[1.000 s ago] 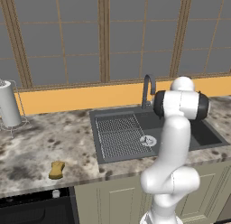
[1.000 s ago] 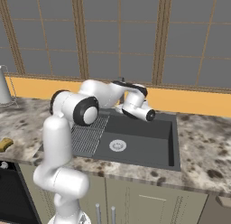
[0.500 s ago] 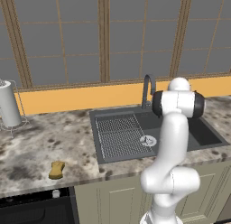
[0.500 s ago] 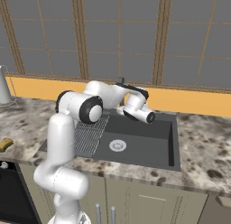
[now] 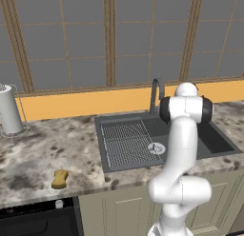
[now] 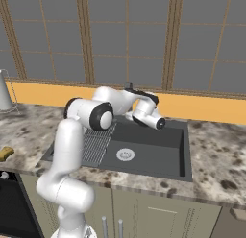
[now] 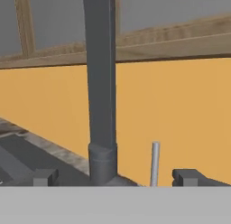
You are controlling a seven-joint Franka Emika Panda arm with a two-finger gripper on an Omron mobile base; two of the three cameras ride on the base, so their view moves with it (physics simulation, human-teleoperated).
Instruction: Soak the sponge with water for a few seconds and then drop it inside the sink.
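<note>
Evidently one sink (image 5: 217, 140) fills the counter's middle, with one dark faucet (image 7: 101, 92) rising close before the gripper (image 7: 117, 178), whose jaws stand wide apart and hold nothing. One sponge (image 5: 59, 178) lies well apart on the counter's left, near its front edge. It looks light, soft and squashy, so I judge a gentle pinch across its narrower middle would suit best.

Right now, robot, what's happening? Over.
End effector open, empty, at faucet base. Sponge on counter, left of sink. No water running. Nothing in the way.
</note>
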